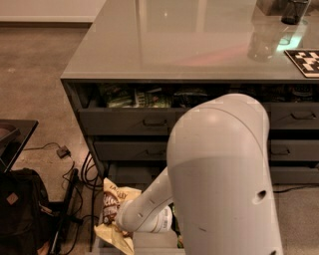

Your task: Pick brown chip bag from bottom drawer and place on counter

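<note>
The brown chip bag (112, 201), cream-yellow with a dark brown panel, stands crumpled and raised over the left side of the open bottom drawer (137, 175). My gripper (123, 228) is at the end of the white forearm, low in the view, pressed into the bag's lower right part and shut on it. My large white arm link (219, 174) fills the lower right and hides most of the drawer. The glossy grey-green counter (174, 40) spans the top of the view above the cabinet.
The top drawer is open with green bags (134, 97) inside. On the counter stand a clear bottle (264, 40), a dark cup (294, 10) and a black-and-white marker (305, 62). A black backpack (20, 209) and cables (79, 174) lie on the floor to the left.
</note>
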`<state>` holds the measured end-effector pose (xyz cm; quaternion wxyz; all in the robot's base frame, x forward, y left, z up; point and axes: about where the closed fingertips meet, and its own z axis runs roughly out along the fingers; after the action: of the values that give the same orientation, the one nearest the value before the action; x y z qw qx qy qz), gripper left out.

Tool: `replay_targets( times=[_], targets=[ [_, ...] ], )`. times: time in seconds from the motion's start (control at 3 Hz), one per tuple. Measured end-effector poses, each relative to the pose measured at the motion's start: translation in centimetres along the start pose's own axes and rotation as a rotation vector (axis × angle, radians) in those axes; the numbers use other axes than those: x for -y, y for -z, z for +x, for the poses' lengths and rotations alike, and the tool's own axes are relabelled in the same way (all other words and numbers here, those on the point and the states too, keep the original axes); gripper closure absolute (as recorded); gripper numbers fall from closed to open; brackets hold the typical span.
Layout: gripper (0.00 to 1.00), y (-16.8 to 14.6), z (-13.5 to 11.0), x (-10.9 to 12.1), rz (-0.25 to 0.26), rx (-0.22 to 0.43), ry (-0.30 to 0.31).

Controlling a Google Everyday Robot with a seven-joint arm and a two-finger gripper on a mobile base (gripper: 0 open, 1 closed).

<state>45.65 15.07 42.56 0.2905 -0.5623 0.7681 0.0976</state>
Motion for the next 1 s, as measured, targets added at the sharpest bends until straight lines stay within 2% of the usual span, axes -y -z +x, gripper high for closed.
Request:
replay_targets(
  times=[0.33, 0.67, 1.0],
  targets=[
    [1.0, 0.2, 0.3, 0.9, -0.031, 0.034, -0.05],
    [1.0, -1.4, -1.7, -1.8, -0.183, 0.144, -0.091],
    [1.0, -1.5, -7.1, -2.7, -0.286, 0.35, -0.019]
  ],
)
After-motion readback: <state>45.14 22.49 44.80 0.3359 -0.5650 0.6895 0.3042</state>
